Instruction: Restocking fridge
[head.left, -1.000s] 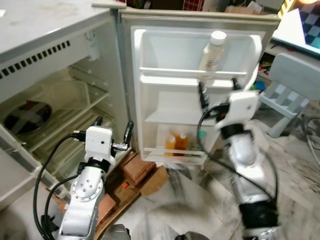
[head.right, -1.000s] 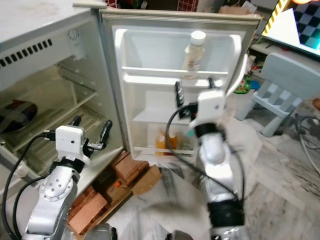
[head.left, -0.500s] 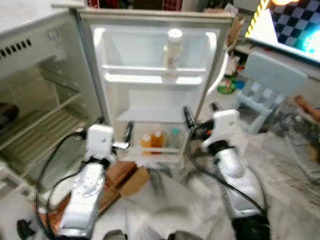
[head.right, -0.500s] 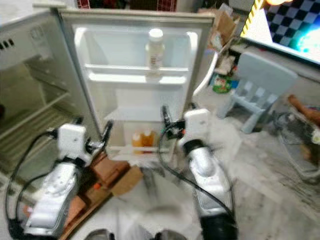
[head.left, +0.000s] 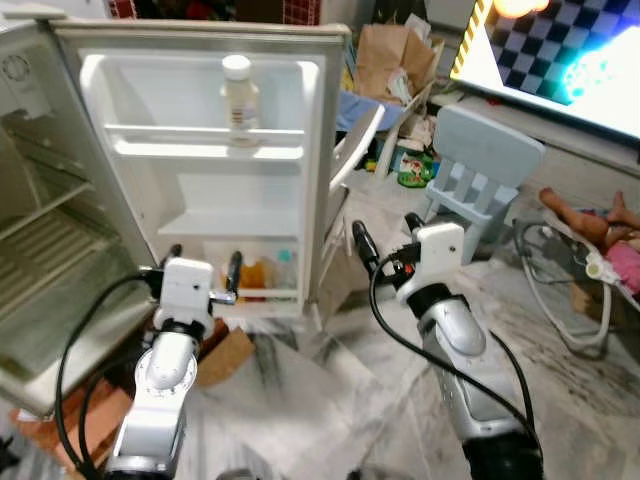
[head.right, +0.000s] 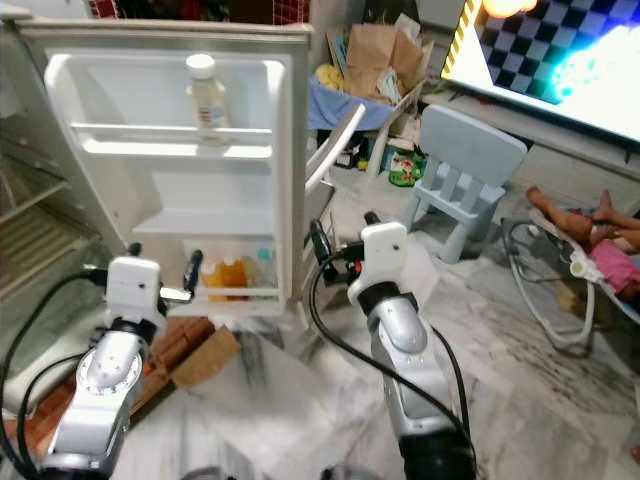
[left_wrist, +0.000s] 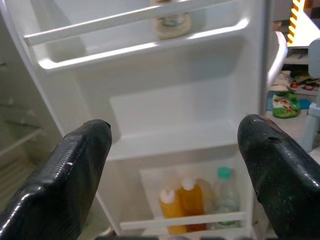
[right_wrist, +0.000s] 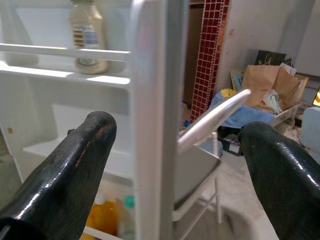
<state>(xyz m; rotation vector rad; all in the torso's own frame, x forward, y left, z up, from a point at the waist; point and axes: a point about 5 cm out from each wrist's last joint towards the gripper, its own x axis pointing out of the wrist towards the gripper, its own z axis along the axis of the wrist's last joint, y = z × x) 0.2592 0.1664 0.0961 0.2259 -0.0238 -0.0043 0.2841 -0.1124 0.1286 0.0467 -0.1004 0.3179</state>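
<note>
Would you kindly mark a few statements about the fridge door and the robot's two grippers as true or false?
1. The fridge door stands open. True.
2. A pale bottle stands on the door's top shelf. True.
3. The bottom door shelf holds only one bottle. False: two orange bottles and a clear green-capped bottle stand there.
4. The right gripper is shut on a bottle. False: its jaws are open and hold nothing.
5. The left gripper has open jaws. True.
</note>
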